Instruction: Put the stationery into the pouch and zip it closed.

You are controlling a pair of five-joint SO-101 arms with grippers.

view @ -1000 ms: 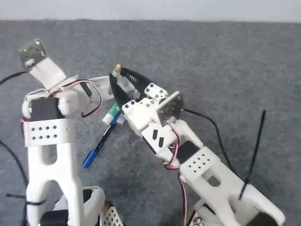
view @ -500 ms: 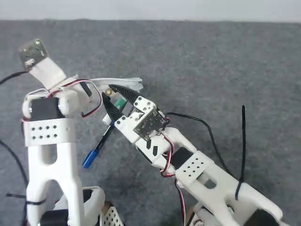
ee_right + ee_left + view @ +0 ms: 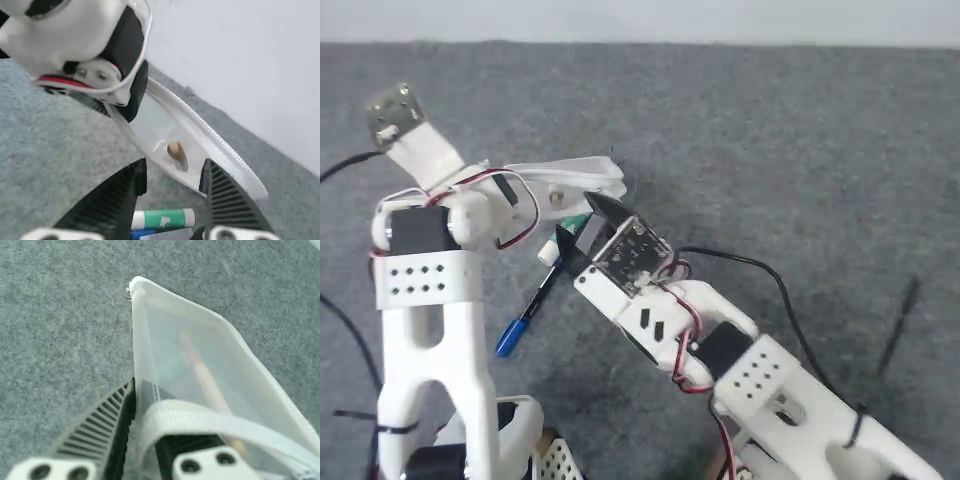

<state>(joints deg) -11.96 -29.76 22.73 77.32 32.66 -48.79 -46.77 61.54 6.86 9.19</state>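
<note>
A translucent white pouch (image 3: 575, 180) hangs off the table, pinched at one end by my left gripper (image 3: 525, 190). In the left wrist view the left gripper (image 3: 145, 440) is shut on the pouch (image 3: 200, 365) edge, and a wooden pencil (image 3: 205, 377) lies inside. My right gripper (image 3: 588, 222) sits just below the pouch mouth. It stands open in the right wrist view (image 3: 170, 200), with nothing between its fingers. Beyond it are the pouch (image 3: 210, 137) and the pencil end (image 3: 174, 149). A green marker (image 3: 558, 243) and a blue pen (image 3: 525, 318) lie on the grey mat.
The grey mat (image 3: 800, 150) spreads wide to the right and back. A black cable (image 3: 770, 275) trails from the right arm. A pale wall (image 3: 240, 60) rises behind the mat. The green marker (image 3: 162, 218) lies just under the right gripper's fingers.
My right gripper swung down and toward the front. The wooden pencil it held a second ago now lies inside the pouch, and the gripper is open. The left arm stayed still.
</note>
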